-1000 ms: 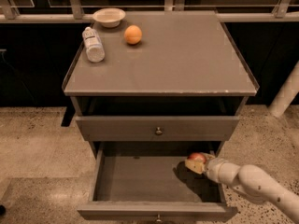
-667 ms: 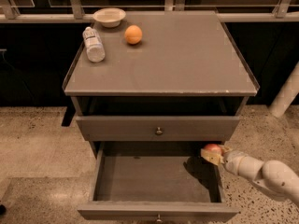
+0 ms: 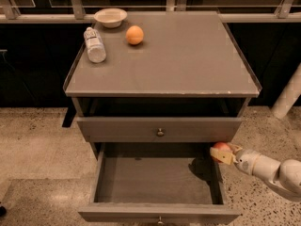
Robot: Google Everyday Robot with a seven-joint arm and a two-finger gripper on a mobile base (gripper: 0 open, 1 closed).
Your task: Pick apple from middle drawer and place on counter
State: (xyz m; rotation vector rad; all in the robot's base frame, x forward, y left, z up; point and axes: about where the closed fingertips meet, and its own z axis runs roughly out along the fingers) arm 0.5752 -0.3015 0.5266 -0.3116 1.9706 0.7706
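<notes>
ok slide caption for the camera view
The gripper holds the apple over the side wall of the open middle drawer

worktop (image 3: 188, 60): matt grey-brown, smooth; front edge chipped pale
middle drawer (image 3: 150, 180): same matt finish
apple (image 3: 222, 146): smooth red skin
gripper (image 3: 219, 153): pale, smooth plastic look (at the drawer's right wall, jaws closed on the apple)
floor (image 3: 37, 145): speckled, polished

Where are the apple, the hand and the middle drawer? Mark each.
apple (image 3: 221, 148): camera view, its red top, at the drawer's right edge.
hand (image 3: 225, 155): camera view, between its fingertips, shut on the apple.
middle drawer (image 3: 150, 180): camera view, bare floor.
</notes>
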